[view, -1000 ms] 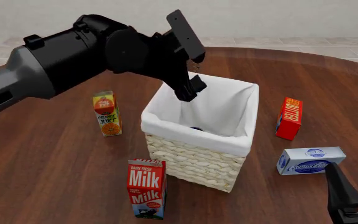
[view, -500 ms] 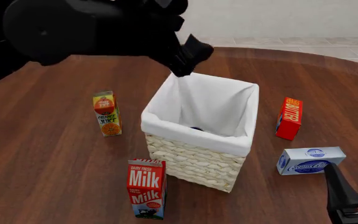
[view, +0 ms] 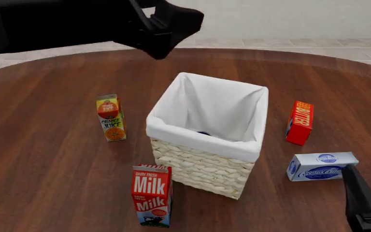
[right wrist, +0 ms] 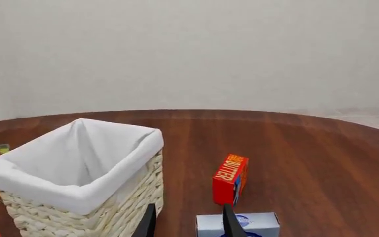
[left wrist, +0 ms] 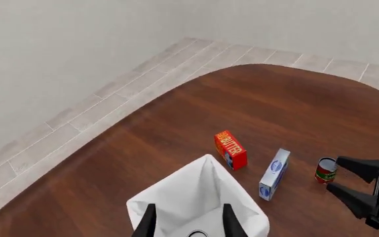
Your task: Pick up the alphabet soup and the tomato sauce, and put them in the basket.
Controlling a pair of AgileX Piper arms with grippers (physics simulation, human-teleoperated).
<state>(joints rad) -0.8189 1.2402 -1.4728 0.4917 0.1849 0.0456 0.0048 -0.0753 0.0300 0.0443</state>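
Wooden counter (view: 56, 159) carries the basket (view: 205, 166); the tomato sauce (left wrist: 325, 170) stands just beside the right claw (left wrist: 347, 178), spread wide. Left claw (left wrist: 187, 222) also gapes, empty.

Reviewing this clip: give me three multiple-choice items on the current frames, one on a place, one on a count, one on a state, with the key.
1. The tomato sauce stands:
A. in the basket
B. on the table, by the right gripper
C. beside the milk carton

2. Cartons left of the basket in the front view:
A. one
B. two
C. three

3. The right gripper is:
A. open, empty
B. shut on a can
C. shut, empty

Key: 1 B, the left wrist view shows the can on wood before the fingers. 2 B, milk and orange juice. 3 A, the fingers are spread, nothing between.
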